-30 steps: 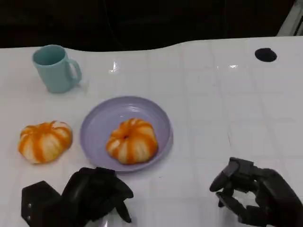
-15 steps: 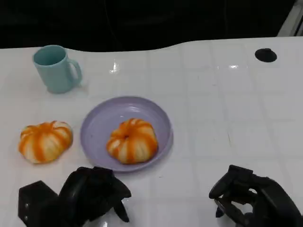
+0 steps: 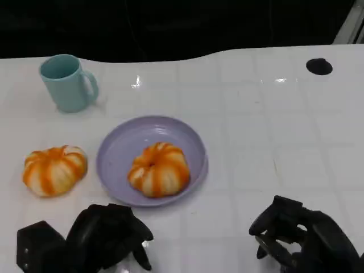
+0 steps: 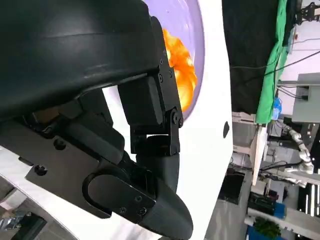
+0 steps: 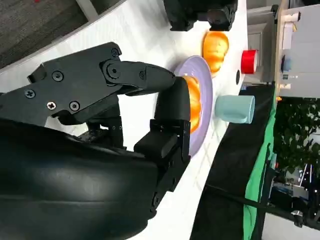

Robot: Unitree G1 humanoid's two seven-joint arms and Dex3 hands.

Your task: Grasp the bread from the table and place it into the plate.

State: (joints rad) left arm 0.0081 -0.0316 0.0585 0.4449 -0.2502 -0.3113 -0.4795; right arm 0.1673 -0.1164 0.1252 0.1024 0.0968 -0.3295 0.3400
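You have one bread roll (image 3: 158, 169) in the purple plate (image 3: 122, 145); another bread roll (image 3: 54, 169) waits on the table (image 3: 273, 114). Both the left hand (image 3: 108, 236) and the right hand (image 3: 296, 236) seem curled, holding nothing.

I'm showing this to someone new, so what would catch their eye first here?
Two orange-striped buns stand out: one bun in the plate on the purple plate mid-table, another bun on the table beside it. A teal mug stands farther back, and the left hand and right hand sit nearest the camera, holding nothing.

Left hand (image 3: 111, 239) still near table's near edge, right hand (image 3: 296, 236) there too
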